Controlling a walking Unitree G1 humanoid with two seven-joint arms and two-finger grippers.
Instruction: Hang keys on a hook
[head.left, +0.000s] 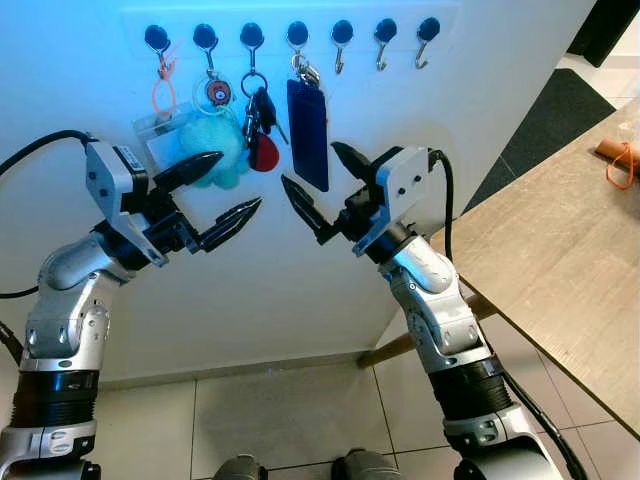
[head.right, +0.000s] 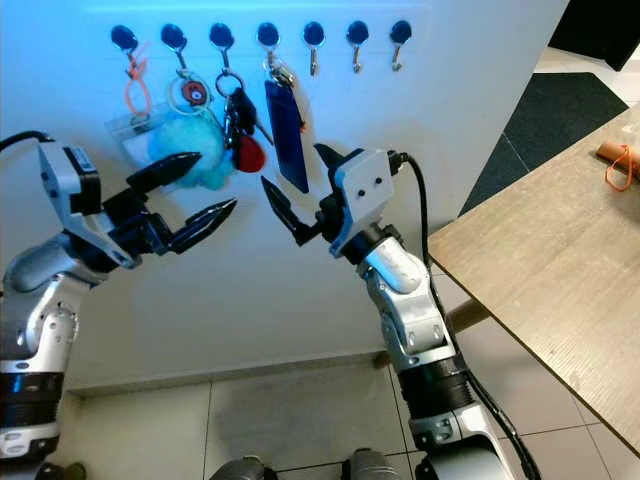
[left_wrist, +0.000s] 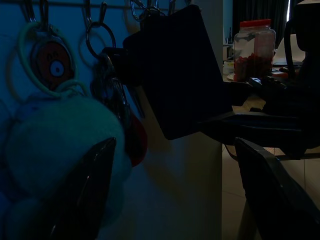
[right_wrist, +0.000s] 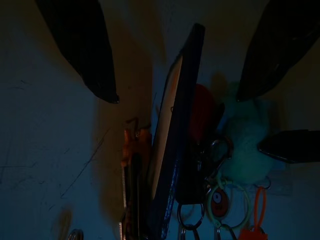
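A row of black hooks runs along the white wall. The first hook carries an orange loop with a clear badge holder (head.left: 160, 130). A teal pompom (head.left: 215, 145) hangs from the second, and keys with a red fob (head.left: 262, 125) from the third. On the fourth is a dark blue tag (head.left: 308, 120) with keys. The three hooks to the right (head.left: 385, 32) are bare. My left gripper (head.left: 240, 180) is open in front of the pompom. My right gripper (head.left: 308, 163) is open just before the blue tag's lower end, holding nothing.
A wooden table (head.left: 560, 250) juts in at the right, with a small orange-looped item (head.left: 620, 160) near its far edge. A dark mat (head.left: 560, 110) lies behind it. Tiled floor (head.left: 280, 410) lies below the wall. A red-lidded jar (left_wrist: 254, 47) stands beyond.
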